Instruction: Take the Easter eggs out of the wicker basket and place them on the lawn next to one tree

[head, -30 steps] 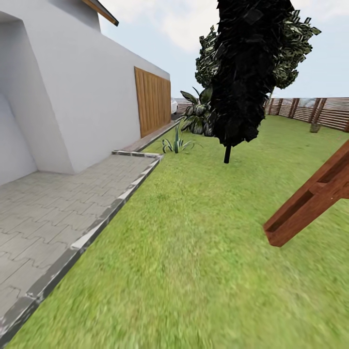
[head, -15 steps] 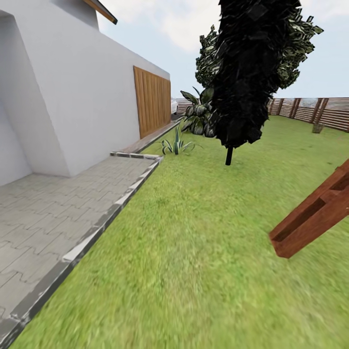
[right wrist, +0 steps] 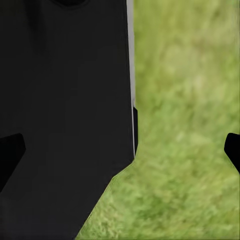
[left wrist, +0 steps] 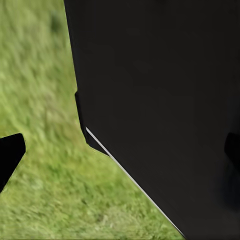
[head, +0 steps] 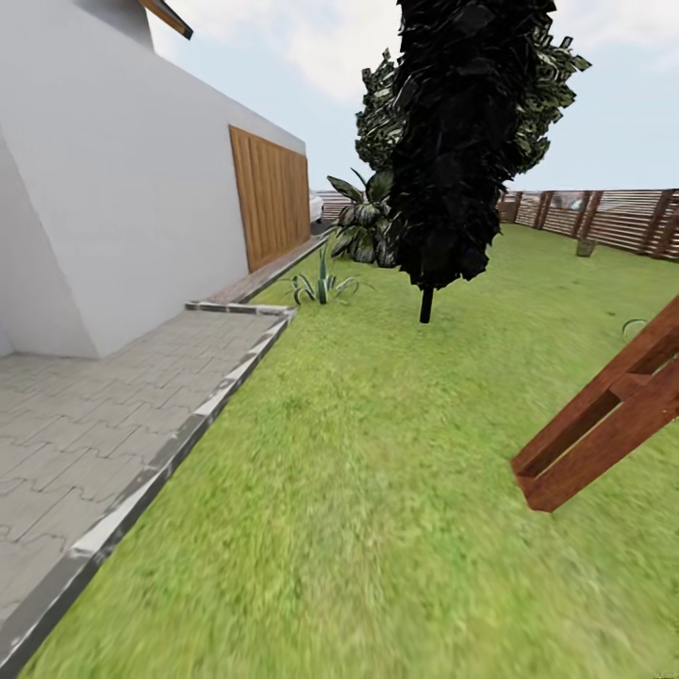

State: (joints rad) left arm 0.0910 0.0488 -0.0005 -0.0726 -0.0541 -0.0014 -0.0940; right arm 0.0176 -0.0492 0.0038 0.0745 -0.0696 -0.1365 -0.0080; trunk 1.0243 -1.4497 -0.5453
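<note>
1. Green mottled lawn (head: 396, 490) fills the lower and middle part of the head view, running back to a brown slatted fence (head: 613, 219) at the right edge.
2. At the upper left stands a white house (head: 113, 189) with a wooden door (head: 272, 196); a grey paved path (head: 85, 424) lies at the lower left, edged by a pale kerb (head: 179, 443).
3. A dark, near-black columnar tree (head: 453, 141) rises at upper centre, its thin trunk meeting the grass just below; leafy plants (head: 358, 226) sit beside it near the house.
4. A reddish-brown wooden beam (head: 604, 415) slants in from the right edge, its end resting on the grass.
5. In the left wrist view, a black body (left wrist: 160, 100) covers most of the frame, with blurred grass (left wrist: 45, 165) at the left. A dark fingertip (left wrist: 9, 155) shows at the left edge.
6. In the right wrist view, a similar black body (right wrist: 65, 110) covers the left half, with grass (right wrist: 185, 125) at the right.
7. I cannot tell how far either pair of jaws is open, or whether they hold anything.
</note>
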